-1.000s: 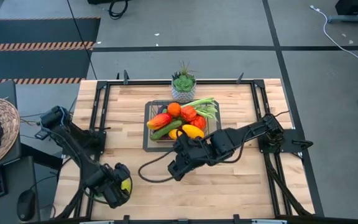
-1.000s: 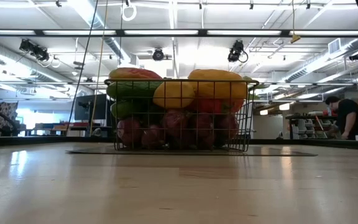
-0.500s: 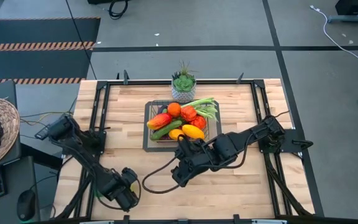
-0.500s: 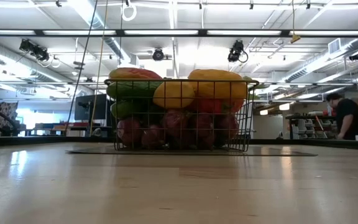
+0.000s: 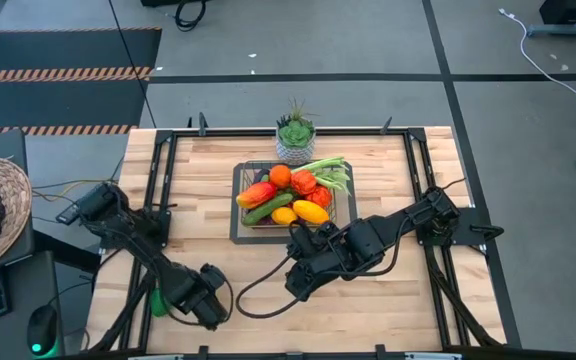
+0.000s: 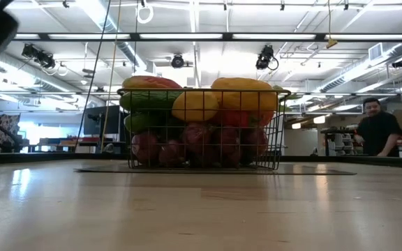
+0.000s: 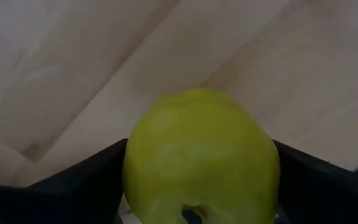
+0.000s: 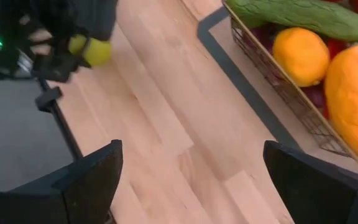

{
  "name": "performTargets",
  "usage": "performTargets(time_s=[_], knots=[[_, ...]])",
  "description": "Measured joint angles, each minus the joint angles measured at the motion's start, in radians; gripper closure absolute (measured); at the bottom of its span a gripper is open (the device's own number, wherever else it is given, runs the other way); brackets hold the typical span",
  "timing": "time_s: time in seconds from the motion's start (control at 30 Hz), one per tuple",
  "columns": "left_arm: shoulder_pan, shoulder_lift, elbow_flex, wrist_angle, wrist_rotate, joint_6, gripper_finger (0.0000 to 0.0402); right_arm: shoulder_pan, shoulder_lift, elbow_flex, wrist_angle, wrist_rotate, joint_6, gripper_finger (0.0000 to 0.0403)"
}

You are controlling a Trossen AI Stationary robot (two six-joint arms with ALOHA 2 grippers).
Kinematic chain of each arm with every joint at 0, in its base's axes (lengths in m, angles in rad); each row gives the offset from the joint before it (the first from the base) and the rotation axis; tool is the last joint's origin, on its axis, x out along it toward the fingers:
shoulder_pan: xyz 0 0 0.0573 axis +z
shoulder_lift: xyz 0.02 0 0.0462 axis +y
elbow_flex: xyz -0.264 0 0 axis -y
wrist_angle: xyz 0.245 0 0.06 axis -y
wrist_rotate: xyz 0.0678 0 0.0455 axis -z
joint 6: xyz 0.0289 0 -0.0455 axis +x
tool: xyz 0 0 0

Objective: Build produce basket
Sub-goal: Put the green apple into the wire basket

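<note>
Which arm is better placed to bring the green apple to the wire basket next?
Left. The left pincer is already closing on the round yellow-green toy apple between its fingers near the table's front-left. The right pincer is open and empty, although it is nearer the dark metal wire basket.

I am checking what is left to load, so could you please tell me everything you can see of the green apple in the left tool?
The round yellow-green toy apple looks smooth and slightly glossy, like plastic, with a dark dimple on its near face. It sits between the left tool's two dark fingers, which flank it closely, above bare light wood table at the near-left, well apart from the dark wire basket. The right wrist view shows it small and distant.
</note>
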Motion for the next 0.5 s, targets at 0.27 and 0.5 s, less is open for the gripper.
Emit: performTargets(time_s=[0.27,0.5], knots=[[0.118,-0.159,0.0,0.001,-0.076,0.101,0.0059,-0.001,0.0,0.0,-0.149,0.003,0.071,0.0012],[0.293,-0.343,0.0,0.007,-0.231,0.305,0.0061,-0.002,-0.009,0.0,-0.187,0.03,0.189,0.0013]])
